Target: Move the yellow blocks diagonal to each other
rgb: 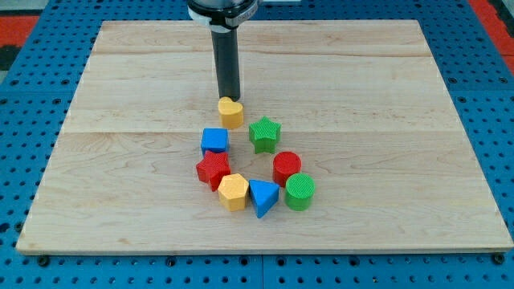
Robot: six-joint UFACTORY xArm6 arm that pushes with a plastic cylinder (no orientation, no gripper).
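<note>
A yellow heart block [231, 112] lies near the board's middle. A yellow hexagon block [233, 191] lies lower down, almost straight below it, between a red star block [213, 169] and a blue triangle block [263, 196]. My tip [230, 96] stands right at the top edge of the yellow heart, touching or nearly touching it. The dark rod rises from there to the view's top.
A blue cube [214, 140] and a green star [263, 133] sit just below the heart. A red cylinder [287, 167] and a green cylinder [299, 191] lie at the lower right of the cluster. The wooden board [96, 160] rests on a blue pegboard.
</note>
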